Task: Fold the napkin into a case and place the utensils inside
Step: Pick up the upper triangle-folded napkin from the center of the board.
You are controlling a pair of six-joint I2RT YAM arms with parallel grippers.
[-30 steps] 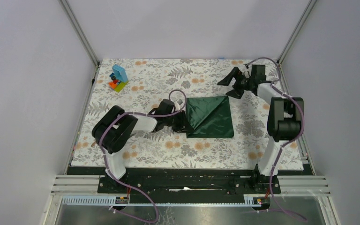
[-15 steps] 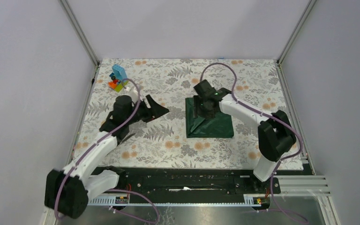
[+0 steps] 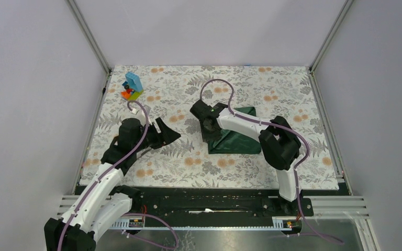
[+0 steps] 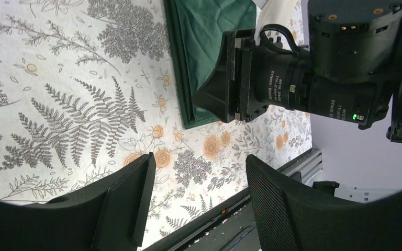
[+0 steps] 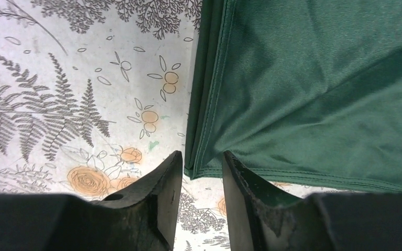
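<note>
right gripper lines up on the napkin's corner, left stands off wide

here's the dark green soft cloth napkin [image 3: 239, 139], lying folded into a squarish pad on the grey-and-orange floral table covering [image 3: 188, 157], right of centre. the right arm [image 3: 241, 125] stretches across it from the right, and its white link and black wrist hide a good part of the cloth's left side from above.

right gripper [image 5: 201, 175] is down at the napkin's near left corner. its fingers [image 5: 157, 198] are drawn narrow, only a slim gap between them, and the stacked hems of that corner sit right in line with the gap. whether the pads touch the cloth, i can't tell from here.

over on the left, the left gripper [image 4: 196, 201] hovers over bare covering, well apart from the napkin, its fingers [image 4: 128, 198] spread wide and holding nothing. from its wrist camera the right arm's black wrist block stands in front of the cloth, covering its near edge; a broad patch of green shows past it.

at the far left corner a colourful plastic toy block stack [image 3: 131, 88] stands alone, well apart from both grippers. a purple cable [image 3: 217, 86] loops up over the right arm.
</note>
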